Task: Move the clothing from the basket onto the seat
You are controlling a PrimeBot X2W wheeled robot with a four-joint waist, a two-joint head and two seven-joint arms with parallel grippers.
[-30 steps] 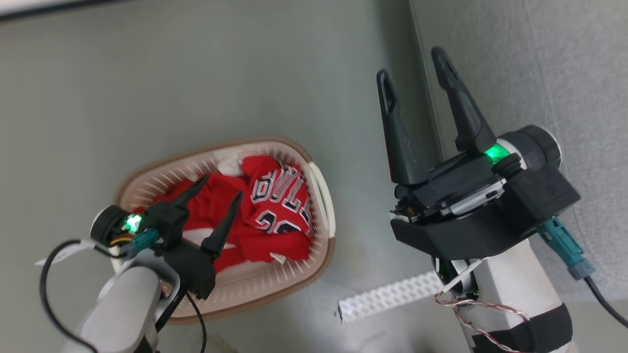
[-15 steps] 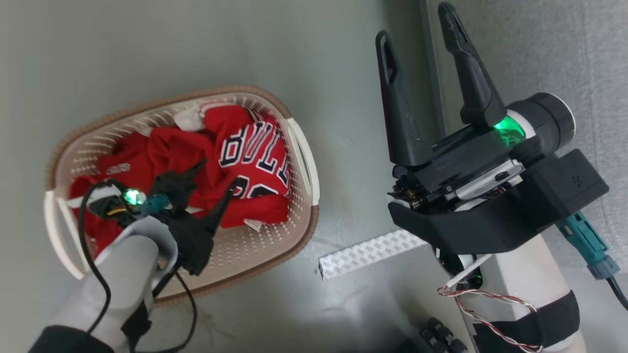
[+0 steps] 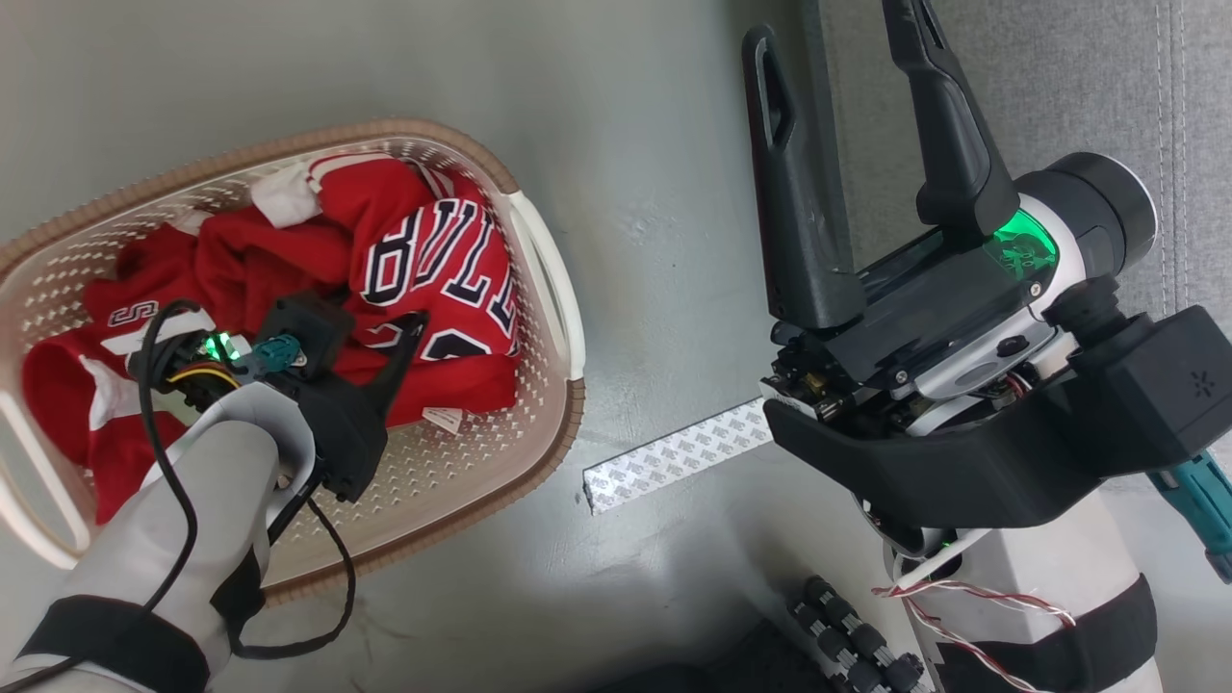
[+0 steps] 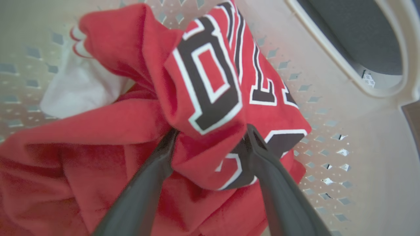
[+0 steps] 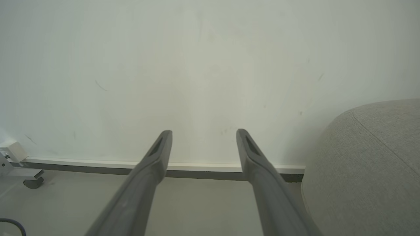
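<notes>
The left gripper [image 4: 212,131] reaches down into the basket [image 3: 551,289], fingers spread astride a jersey [image 4: 210,82] fold; the right gripper [image 3: 833,29] hovers spread, pointing twelve o'clock beside the sofa [image 3: 1059,87].

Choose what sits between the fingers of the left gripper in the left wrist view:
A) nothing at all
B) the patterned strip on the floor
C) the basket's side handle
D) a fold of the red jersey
D: in the left wrist view a fold of the red jersey, showing its black-and-white number, bulges up inside the open left gripper, low in the basket.
</notes>
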